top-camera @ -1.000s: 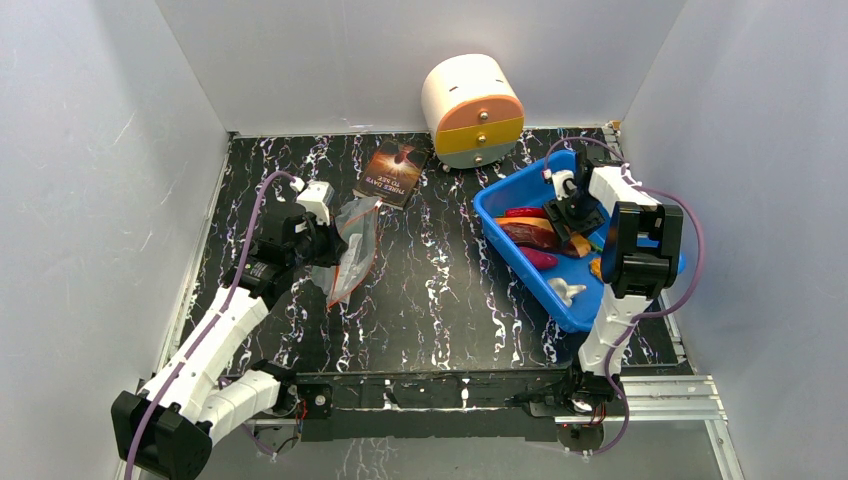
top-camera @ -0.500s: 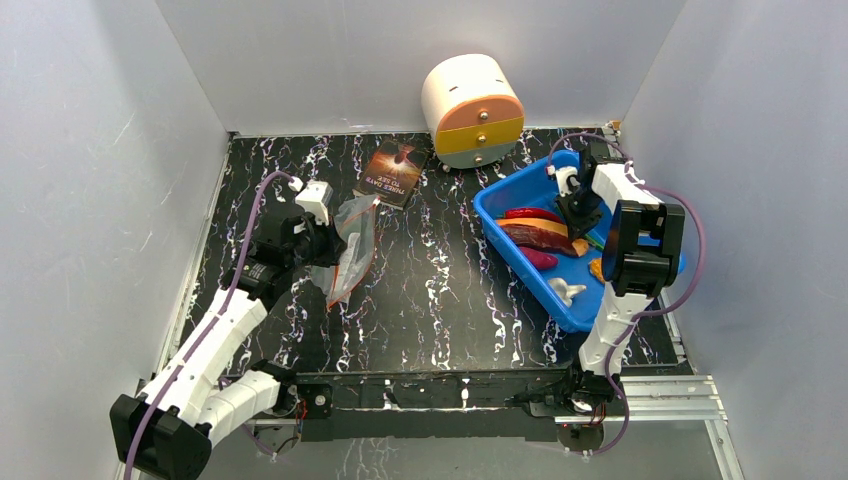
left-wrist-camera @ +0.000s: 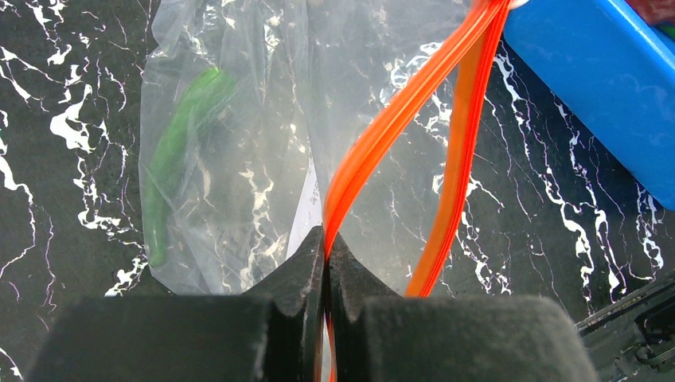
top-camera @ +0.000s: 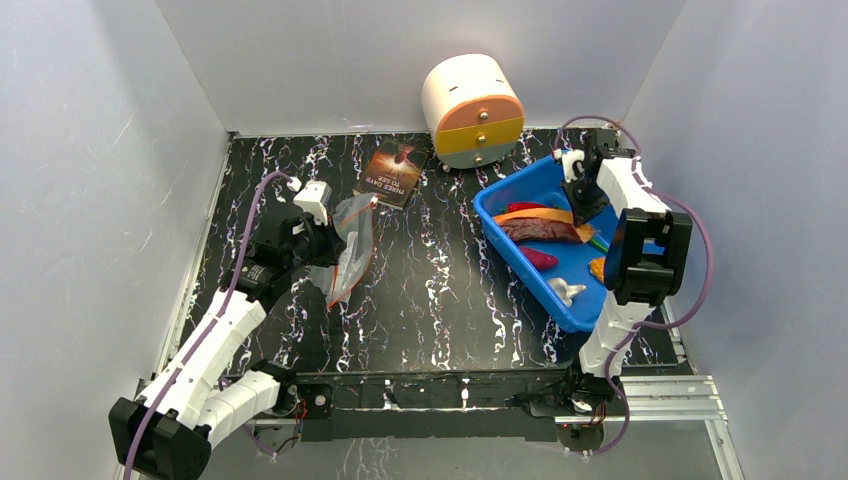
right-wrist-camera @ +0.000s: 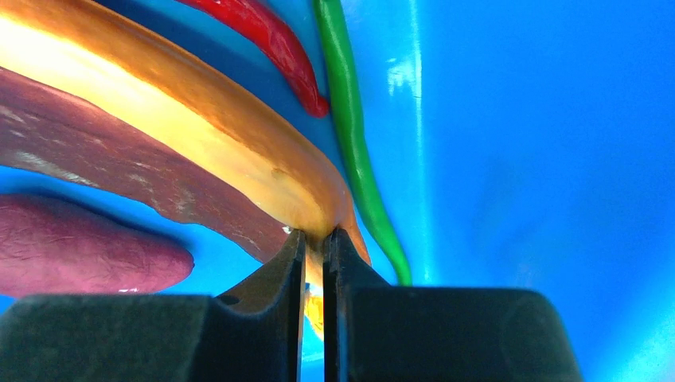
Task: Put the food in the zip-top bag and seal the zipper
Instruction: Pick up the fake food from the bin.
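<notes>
Left jaws pinch one zipper (left-wrist-camera: 382, 134) edge; right jaws pinch the orange-brown slice (right-wrist-camera: 199, 131) tip, inside the blue bin (right-wrist-camera: 517, 159) walls.

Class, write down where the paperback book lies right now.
In the top view, the book lies at the back, left of centre, between the zip-top bag and the round drawer unit.
</notes>
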`<state>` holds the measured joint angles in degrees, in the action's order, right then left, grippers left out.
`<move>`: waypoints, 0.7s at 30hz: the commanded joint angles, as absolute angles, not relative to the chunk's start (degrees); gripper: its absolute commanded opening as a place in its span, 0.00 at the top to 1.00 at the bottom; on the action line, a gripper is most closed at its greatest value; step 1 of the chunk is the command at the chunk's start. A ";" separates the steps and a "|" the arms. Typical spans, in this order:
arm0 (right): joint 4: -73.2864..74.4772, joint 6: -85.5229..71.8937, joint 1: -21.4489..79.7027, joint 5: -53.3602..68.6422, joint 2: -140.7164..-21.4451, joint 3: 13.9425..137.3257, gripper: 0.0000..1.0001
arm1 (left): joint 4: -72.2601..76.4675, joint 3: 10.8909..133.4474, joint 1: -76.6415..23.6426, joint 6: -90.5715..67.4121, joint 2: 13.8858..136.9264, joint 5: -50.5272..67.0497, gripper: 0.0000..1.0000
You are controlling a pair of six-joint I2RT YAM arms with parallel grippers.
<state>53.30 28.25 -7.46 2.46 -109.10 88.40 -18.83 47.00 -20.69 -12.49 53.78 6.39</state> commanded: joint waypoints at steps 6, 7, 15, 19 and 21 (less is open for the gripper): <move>56.51 23.09 -5.30 -1.62 -102.05 96.89 1.00 | -17.47 46.62 -20.57 -14.01 53.54 4.50 1.00; 56.47 22.72 -4.94 -2.39 -101.31 97.05 1.00 | -17.16 46.60 -20.59 -14.35 53.64 4.48 1.00; 58.12 22.69 -2.82 -7.21 -96.53 99.32 1.00 | -17.65 49.89 -20.59 -16.34 56.64 4.02 1.00; 59.02 23.07 -1.66 -9.43 -94.95 100.58 1.00 | -17.71 51.63 -20.57 -17.90 57.61 4.04 1.00; 59.46 23.04 -1.25 -10.01 -94.20 101.60 1.00 | -17.44 52.14 -20.57 -18.57 57.79 4.41 1.00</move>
